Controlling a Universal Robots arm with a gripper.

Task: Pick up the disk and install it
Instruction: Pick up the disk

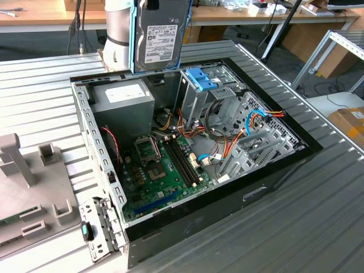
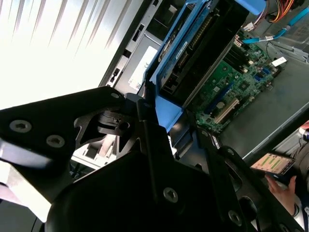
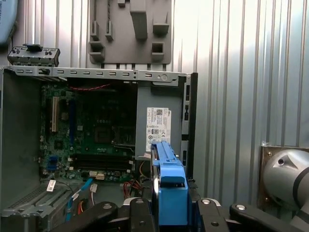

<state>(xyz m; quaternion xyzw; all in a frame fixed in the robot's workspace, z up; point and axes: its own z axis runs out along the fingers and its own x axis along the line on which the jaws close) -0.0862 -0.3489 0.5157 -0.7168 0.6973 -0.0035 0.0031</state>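
Note:
The disk (image 1: 162,35) hangs upright above the back edge of the open computer case (image 1: 85,122), its white label facing the exterior view and blue rails along its sides. In the first wrist view I look along the disk's blue-railed edge (image 3: 169,186), with my gripper (image 3: 171,212) shut on it, black fingers (image 3: 137,215) pressing it from both sides. The second wrist view shows the same grip: my gripper (image 2: 161,118) clamps the blue rail of the disk (image 2: 193,53) over the motherboard (image 2: 236,82). The metal drive cage with its blue latch (image 1: 201,77) stands just to the exterior view's right of the disk.
Inside the case are a grey power-supply box (image 1: 122,98), the green motherboard (image 1: 159,165) and loose cables (image 1: 253,122). A grey plastic fixture (image 1: 23,182) lies on the ribbed table at the exterior view's left. A person's hand with a phone (image 2: 275,166) shows beyond the case.

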